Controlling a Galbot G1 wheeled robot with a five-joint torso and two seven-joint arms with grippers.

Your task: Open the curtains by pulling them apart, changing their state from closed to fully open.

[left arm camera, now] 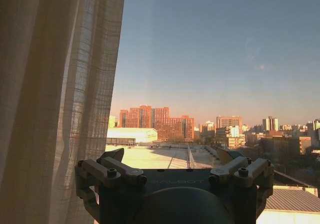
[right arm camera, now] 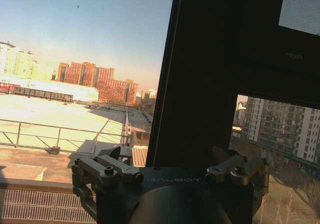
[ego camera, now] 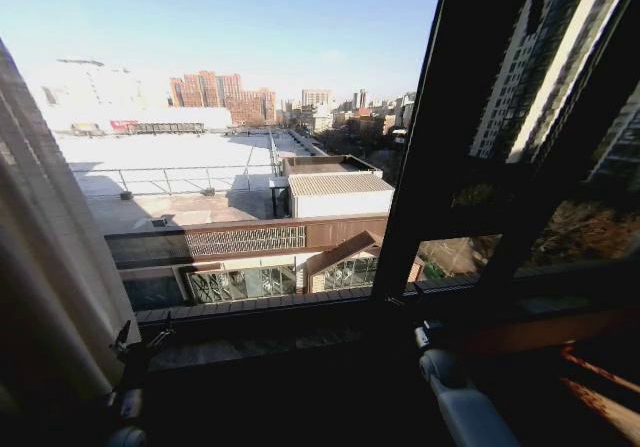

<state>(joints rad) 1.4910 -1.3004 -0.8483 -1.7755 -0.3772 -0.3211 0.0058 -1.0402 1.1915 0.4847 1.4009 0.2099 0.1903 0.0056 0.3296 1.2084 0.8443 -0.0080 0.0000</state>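
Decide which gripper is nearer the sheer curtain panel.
Left. The left gripper hangs open just beside the sheer curtain panel; the right gripper faces the dark window frame.

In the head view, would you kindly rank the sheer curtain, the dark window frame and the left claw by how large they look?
1. Dark window frame.
2. Sheer curtain, though its nearness to the camera makes this ranking unsure.
3. Left claw, clearly smallest.
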